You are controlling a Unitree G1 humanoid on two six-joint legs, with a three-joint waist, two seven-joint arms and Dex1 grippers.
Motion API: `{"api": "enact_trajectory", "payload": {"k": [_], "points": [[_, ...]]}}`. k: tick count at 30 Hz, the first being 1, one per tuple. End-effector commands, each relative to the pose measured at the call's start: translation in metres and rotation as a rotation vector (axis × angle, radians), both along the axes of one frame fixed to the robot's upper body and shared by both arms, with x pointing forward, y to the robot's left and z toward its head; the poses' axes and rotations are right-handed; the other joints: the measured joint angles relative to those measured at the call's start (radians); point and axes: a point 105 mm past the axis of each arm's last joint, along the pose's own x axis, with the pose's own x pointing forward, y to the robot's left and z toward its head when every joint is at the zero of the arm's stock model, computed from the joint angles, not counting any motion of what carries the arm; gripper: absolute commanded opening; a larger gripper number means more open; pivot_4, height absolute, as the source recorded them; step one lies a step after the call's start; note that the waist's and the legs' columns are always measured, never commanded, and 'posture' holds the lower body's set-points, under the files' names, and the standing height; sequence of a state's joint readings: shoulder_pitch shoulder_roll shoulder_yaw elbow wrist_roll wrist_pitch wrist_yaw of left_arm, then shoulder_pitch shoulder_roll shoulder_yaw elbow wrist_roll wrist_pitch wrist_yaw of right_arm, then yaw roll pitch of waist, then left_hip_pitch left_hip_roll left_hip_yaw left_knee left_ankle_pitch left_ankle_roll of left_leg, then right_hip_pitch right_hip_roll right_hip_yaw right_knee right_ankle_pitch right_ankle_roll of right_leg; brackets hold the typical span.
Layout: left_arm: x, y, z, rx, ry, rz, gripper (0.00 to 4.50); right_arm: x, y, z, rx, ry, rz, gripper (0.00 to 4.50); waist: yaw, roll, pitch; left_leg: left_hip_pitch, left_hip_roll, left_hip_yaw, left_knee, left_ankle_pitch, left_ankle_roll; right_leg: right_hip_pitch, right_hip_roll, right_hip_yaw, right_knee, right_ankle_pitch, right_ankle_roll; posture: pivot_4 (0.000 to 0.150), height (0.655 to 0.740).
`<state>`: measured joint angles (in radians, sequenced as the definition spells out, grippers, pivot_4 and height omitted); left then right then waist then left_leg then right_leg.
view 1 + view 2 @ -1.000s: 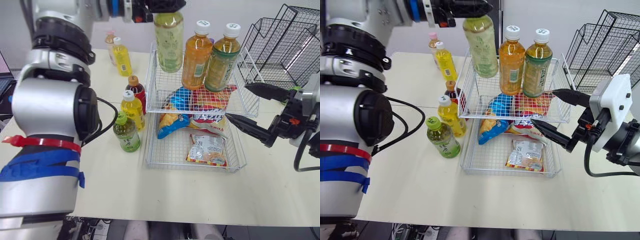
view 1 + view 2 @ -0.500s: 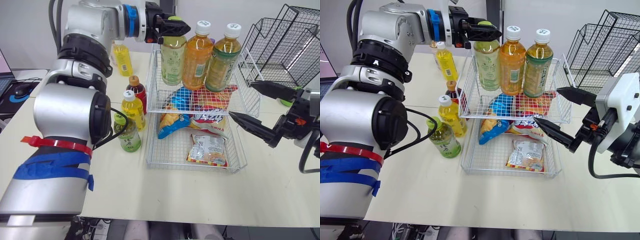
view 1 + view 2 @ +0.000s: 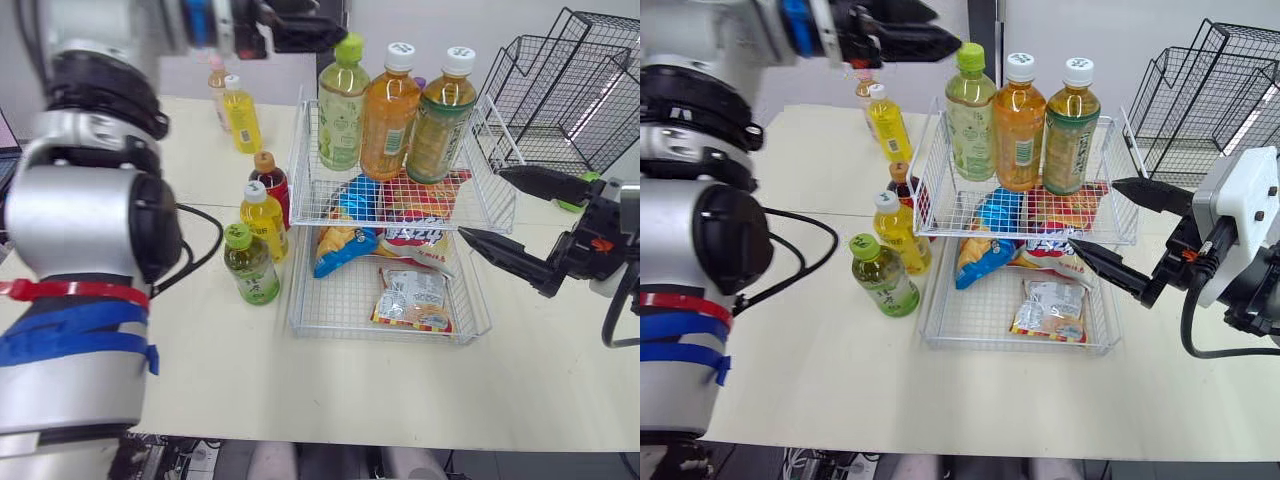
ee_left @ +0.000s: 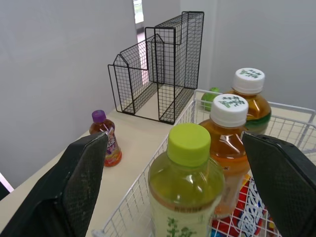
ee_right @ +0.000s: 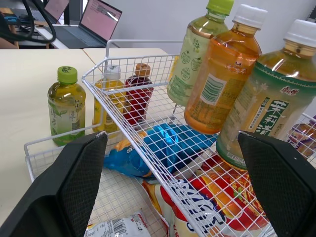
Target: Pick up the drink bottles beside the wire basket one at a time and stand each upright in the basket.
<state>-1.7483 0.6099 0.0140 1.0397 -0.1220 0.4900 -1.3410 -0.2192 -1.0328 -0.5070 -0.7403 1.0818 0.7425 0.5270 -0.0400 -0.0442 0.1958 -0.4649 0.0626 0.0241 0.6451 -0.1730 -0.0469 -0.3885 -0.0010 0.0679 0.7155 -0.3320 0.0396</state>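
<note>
Lifting the wide-apart left pincer [image 3: 930, 28] straight clear of the green-capped bottle [image 3: 971, 115] is advised, so nothing in the wire basket [image 3: 1015, 348] is toppled.

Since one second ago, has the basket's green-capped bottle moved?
Yes. The green-capped bottle came down: before it hung higher than the orange bottle, now it stands beside it in the basket, free of the left claw.

A: Material of the two-tier white wire basket [image 3: 928, 185]?
B: Smooth, white-coated metal wire.
A: And the rest?
B: Green-capped clear plastic bottle [image 3: 342, 105]: glossy, with a printed film label. Blue snack bag [image 3: 345, 225]: shiny, crinkled foil. Cream counter [image 3: 300, 380]: smooth, matt. Black wire rack [image 3: 575, 90]: matt metal.
</note>
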Motion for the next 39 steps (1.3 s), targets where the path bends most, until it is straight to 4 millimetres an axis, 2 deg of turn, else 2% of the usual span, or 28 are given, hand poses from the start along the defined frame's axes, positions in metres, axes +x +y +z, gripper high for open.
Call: {"api": "enact_trajectory", "payload": {"k": [1,3,6,12,14,16,19,23,26,28,33,39], "points": [[-0.021,0.019,0.013,-0.031,-0.066,-0.039,4.48,-0.001,0.003,0.008,-0.017,-0.05,0.028,4.5,0.0,0.0,0.0,0.001,0.0,0.0,0.0,0.0,0.0,0.001,0.0,0.0,0.0,0.0,0.0,0.15,0.73],[-0.03,0.047,0.008,-0.025,-0.092,0.026,4.48,0.002,0.005,0.007,-0.024,-0.046,0.042,4.5,-0.005,0.001,0.0,0.001,0.0,0.0,0.0,0.0,0.0,0.001,0.0,0.001,0.001,0.0,0.0,0.15,0.73],[-0.037,0.078,-0.003,-0.035,-0.095,0.142,4.48,0.005,0.006,0.006,-0.035,-0.043,0.061,4.5,-0.01,0.001,0.0,0.003,0.002,0.0,0.0,0.0,0.0,0.001,0.0,0.0,0.002,0.0,0.0,0.15,0.73],[-0.043,0.147,-0.061,0.082,-0.065,0.407,4.48,0.01,0.016,-0.003,-0.064,-0.02,0.141,4.5,-0.009,0.001,-0.001,0.005,0.002,0.0,0.0,0.0,0.0,0.002,-0.001,0.001,0.002,0.0,0.0,0.15,0.73],[-0.048,0.163,-0.085,0.126,-0.02,0.449,4.48,0.008,0.021,-0.006,-0.081,-0.012,0.18,4.5,-0.008,0.001,-0.001,0.005,0.002,0.0,0.001,0.0,0.0,0.003,-0.001,0.0,0.003,0.0,0.0,0.15,0.73],[-0.062,0.168,-0.109,0.107,0.089,0.413,4.48,0.004,0.028,-0.011,-0.1,-0.008,0.232,4.5,-0.003,0.001,-0.001,0.006,0.002,0.0,0.001,0.0,0.0,0.004,-0.002,0.0,0.002,0.0,0.0,0.15,0.73],[-0.08,0.165,-0.134,0.105,0.192,0.361,4.48,-0.005,0.037,-0.017,-0.11,0.012,0.3,4.5,0.004,0.001,-0.001,0.005,0.004,0.0,0.001,0.0,0.0,0.004,-0.003,0.0,0.002,0.0,0.0,0.15,0.73],[-0.098,0.143,-0.165,0.07,0.28,0.295,4.48,-0.02,0.048,-0.029,-0.136,0.06,0.396,4.5,0.011,0.001,-0.001,0.006,0.005,-0.001,0.001,0.0,0.0,0.005,-0.004,-0.001,0.002,0.0,0.0,0.15,0.73],[-0.1,0.12,-0.176,-0.002,0.273,0.31,4.48,-0.031,0.053,-0.037,-0.166,0.077,0.444,4.5,0.013,0.001,-0.001,0.012,0.004,-0.001,0.0,0.0,0.001,0.011,-0.006,-0.001,0.001,0.0,0.0,0.15,0.73],[-0.098,0.112,-0.184,-0.035,0.261,0.357,4.48,-0.034,0.054,-0.04,-0.167,0.077,0.447,4.5,0.013,0.001,-0.001,0.014,0.004,-0.002,0.0,0.0,0.001,0.015,-0.006,-0.003,0.0,-0.001,0.0,0.15,0.73],[-0.099,0.084,-0.188,-0.136,0.237,0.386,4.48,-0.035,0.053,-0.04,-0.165,0.076,0.433,4.5,0.011,0.0,-0.002,0.015,0.002,-0.002,0.001,0.001,0.001,0.016,-0.004,-0.002,0.0,0.0,0.0,0.15,0.73],[-0.098,0.061,-0.189,-0.173,0.15,0.509,4.48,-0.035,0.052,-0.042,-0.169,0.079,0.424,4.5,0.01,0.0,-0.002,0.016,0.001,-0.002,0.001,0.0,0.001,0.016,-0.003,-0.001,0.0,0.0,0.0,0.15,0.73]]}}
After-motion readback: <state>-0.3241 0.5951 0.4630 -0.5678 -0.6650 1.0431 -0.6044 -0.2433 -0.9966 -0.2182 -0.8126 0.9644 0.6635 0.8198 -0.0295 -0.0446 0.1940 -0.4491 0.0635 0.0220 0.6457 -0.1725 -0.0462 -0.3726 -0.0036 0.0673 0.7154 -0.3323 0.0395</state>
